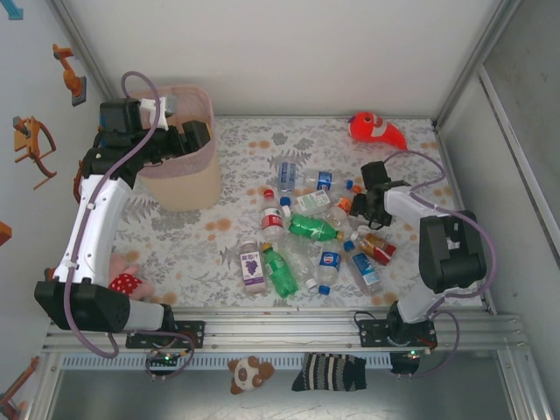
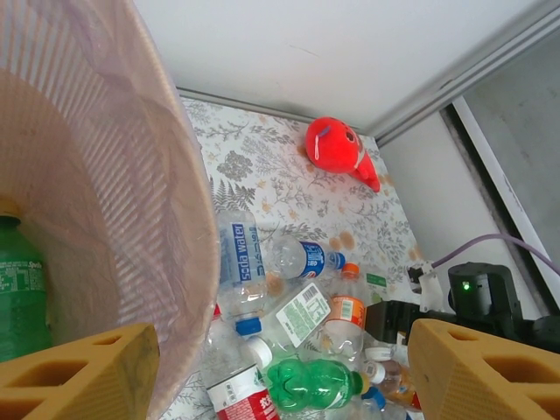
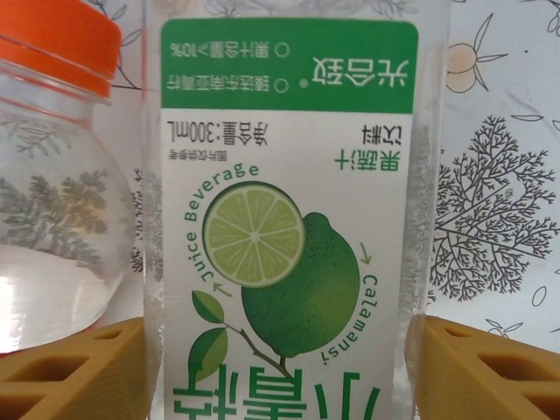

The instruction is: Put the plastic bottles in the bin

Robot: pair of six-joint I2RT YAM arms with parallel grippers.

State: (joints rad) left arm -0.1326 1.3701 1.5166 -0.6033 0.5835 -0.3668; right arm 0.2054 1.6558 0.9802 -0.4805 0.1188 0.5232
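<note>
From above we see the left gripper [image 1: 194,136] poised over the pale pink mesh-sided bin [image 1: 188,188], which stands at the far left of the floral-patterned table [image 1: 192,241]. The small plastic bottles [image 1: 306,229] lie heaped in the table's middle, well apart from the bin. The right gripper [image 1: 359,212] is down at the heap's right edge, and a red-orange fish plush [image 1: 378,129] lies near the far side. In the left wrist view, that gripper's yellow fingers [image 2: 79,372] stand wide apart over the bin's rim with nothing between them, released. A green bottle [image 2: 19,289] sits inside the bin against its wall. In the right wrist view, a clear bottle with a green-and-white lime label [image 3: 289,175] lies between the fingers, which sit right at its sides; we cannot tell whether they press it. A clear bottle with an orange cap [image 3: 52,201] lies just beside it.
</note>
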